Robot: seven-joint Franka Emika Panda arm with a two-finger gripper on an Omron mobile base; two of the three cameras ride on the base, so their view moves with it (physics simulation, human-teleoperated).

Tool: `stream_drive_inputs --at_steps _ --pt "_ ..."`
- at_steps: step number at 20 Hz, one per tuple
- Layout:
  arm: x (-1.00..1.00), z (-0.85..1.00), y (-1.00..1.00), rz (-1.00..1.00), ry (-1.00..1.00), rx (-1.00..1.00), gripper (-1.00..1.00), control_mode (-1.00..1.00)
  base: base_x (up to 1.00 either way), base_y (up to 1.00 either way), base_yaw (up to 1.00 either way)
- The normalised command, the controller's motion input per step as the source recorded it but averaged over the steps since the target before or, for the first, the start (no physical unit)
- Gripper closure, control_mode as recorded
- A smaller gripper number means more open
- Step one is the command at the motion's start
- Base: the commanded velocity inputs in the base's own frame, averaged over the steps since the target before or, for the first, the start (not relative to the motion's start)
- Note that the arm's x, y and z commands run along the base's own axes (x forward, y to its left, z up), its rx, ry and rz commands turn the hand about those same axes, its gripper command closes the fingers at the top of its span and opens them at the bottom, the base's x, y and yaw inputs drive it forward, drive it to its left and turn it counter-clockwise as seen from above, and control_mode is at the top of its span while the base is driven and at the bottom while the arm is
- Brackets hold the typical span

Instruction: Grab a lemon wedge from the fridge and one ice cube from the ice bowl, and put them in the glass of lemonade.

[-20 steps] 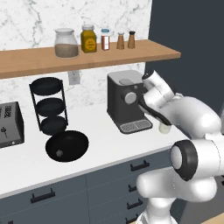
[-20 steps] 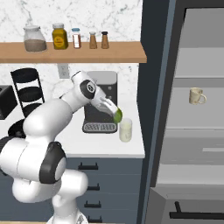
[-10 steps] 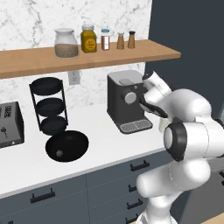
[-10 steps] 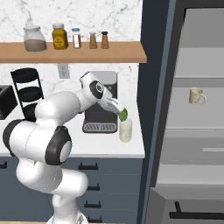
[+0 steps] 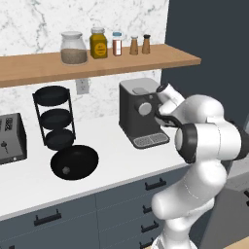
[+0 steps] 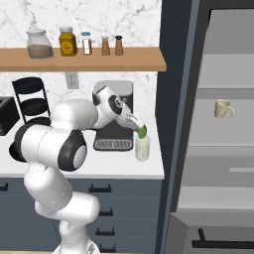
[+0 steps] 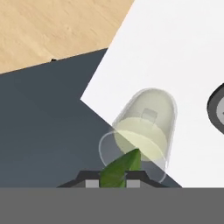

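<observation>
My gripper point(image 6: 139, 128) is shut on a green lemon wedge point(image 6: 143, 131), which hangs just above the rim of the glass of lemonade point(image 6: 142, 148). In the hand view the wedge point(image 7: 121, 168) sticks out between my fingertips, right over the mouth of the glass point(image 7: 144, 131). A small pale cube shape shows inside the glass. The glass stands near the counter's right corner, to the right of the coffee machine point(image 6: 114, 124). The ice bowl point(image 5: 74, 162) lies on the counter to the left with an ice cube point(image 5: 65, 170) in it. The fridge point(image 6: 225, 149) stands open on the right.
A beige mug point(image 6: 222, 108) sits on a fridge shelf. A three-tier black rack point(image 5: 54, 116) and a toaster point(image 5: 11, 139) stand at the back left of the counter. Jars and shakers line the wooden shelf point(image 5: 97, 61) above. The counter edge is close to the glass.
The hand has carried the wedge a little to the right and down, from beside the coffee machine to just over the glass. The arm's elbow has swung outward.
</observation>
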Motion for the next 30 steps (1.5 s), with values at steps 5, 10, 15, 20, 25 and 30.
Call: stream_drive_inputs --at_steps 5,10,15,20,25,30 --pt "0.31 -0.28 -0.04 0.02 0.01 0.00 1.00 -1.00 0.00 0.00 0.00" --pt "0.26 -0.24 -0.10 0.02 0.00 0.00 1.00 -1.00 0.00 0.00 0.00" --pt "0.04 -0.18 -0.05 0.03 0.01 0.00 1.00 -1.00 0.00 0.00 0.00" --pt "-0.19 0.09 0.07 0.00 0.00 0.00 -1.00 -1.00 0.00 0.00 0.00" --pt "0.00 0.01 0.16 0.00 0.00 0.00 -1.00 -1.00 0.00 0.00 0.00" --pt "-0.11 0.25 0.33 0.00 0.00 -0.03 -1.00 -1.00 0.00 0.00 0.00"
